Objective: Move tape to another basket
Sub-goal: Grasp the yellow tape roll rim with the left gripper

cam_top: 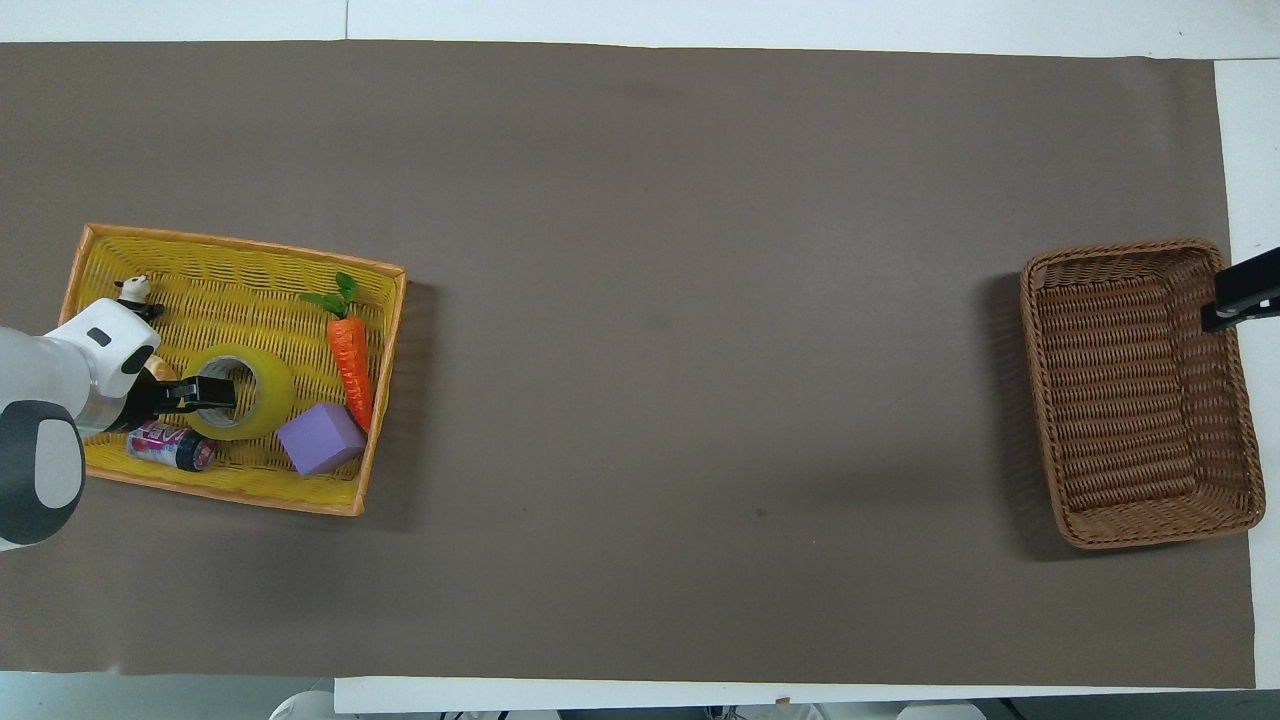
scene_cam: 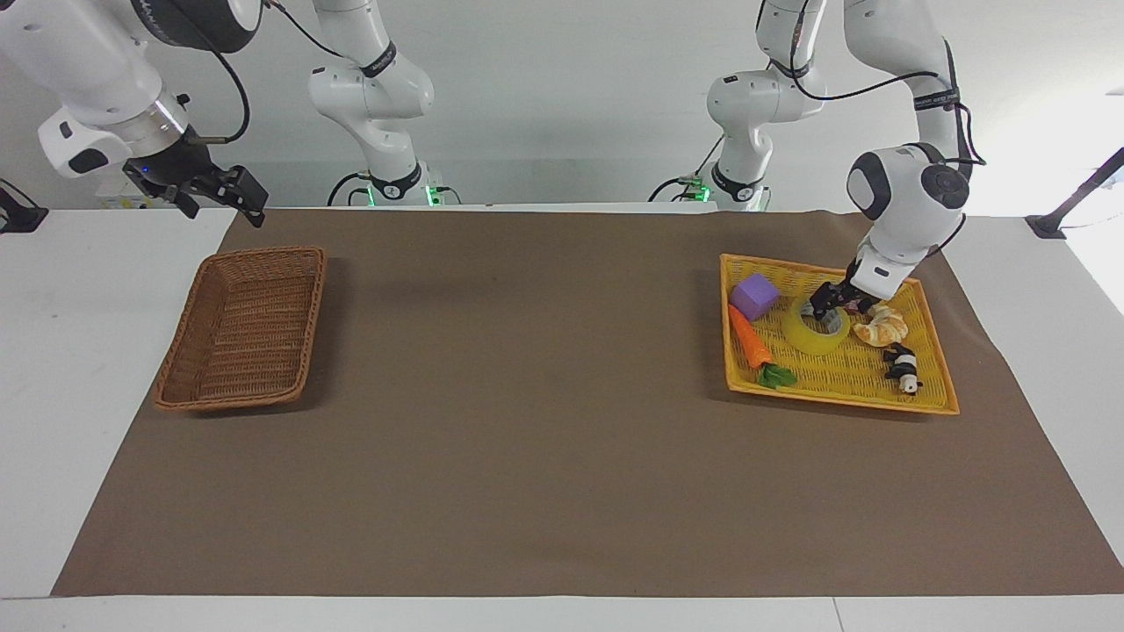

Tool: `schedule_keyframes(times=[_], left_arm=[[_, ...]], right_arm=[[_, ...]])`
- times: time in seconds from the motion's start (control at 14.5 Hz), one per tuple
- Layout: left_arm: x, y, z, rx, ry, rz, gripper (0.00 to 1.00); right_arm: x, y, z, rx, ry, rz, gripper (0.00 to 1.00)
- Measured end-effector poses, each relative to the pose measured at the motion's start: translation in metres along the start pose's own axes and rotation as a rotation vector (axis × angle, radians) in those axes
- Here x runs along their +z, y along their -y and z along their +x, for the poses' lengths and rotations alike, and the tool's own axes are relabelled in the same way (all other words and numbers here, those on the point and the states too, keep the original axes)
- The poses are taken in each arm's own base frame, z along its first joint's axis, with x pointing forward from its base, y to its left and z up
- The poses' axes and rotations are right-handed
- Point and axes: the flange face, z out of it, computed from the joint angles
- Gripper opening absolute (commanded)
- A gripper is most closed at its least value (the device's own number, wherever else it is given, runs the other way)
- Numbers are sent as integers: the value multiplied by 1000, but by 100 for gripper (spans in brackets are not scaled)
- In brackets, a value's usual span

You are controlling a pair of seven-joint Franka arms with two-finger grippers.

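Jaws of the right gripper [scene_cam: 219, 197] look spread. It hangs in the upper left of the facing view, over the table's white edge just above the brown mat; that arm waits. Below it, left of frame, sits the basket [scene_cam: 312, 325], dark wicker with nothing in it, well apart from everything else.

Right of frame: yellow tray [scene_cam: 834, 399]. Contents, left to right in the facing view:
- purple cube [scene_cam: 755, 296] at the tray's upper left corner
- carrot [scene_cam: 749, 338] lying just below the cube
- tape [scene_cam: 818, 332] lying flat near the tray's middle, hole up
- bread piece [scene_cam: 881, 329] beside the tape, panda figure [scene_cam: 902, 367] below it

Left gripper [scene_cam: 828, 305] is down at the tape's upper rim, vertical, tip reaching over the core in the overhead view. Its jaws: cannot tell whether they pinch the roll's wall or only straddle it. Small can [cam_top: 170, 446] lies in the tray just beside the gripper.
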Motion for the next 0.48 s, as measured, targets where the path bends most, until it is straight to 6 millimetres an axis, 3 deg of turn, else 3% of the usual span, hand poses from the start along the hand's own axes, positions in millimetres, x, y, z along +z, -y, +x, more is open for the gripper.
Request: schedule_keyframes(times=[0.28, 0.35, 0.48], left_arm=[[17, -4, 3, 24, -6, 2, 98], [22, -4, 4, 44, -7, 2, 87], [27, -5, 5, 82, -3, 2, 42]], right_arm=[[0, 0, 0, 0, 0, 0, 99], [0, 0, 0, 0, 0, 0, 99], [0, 0, 0, 0, 0, 0, 99]])
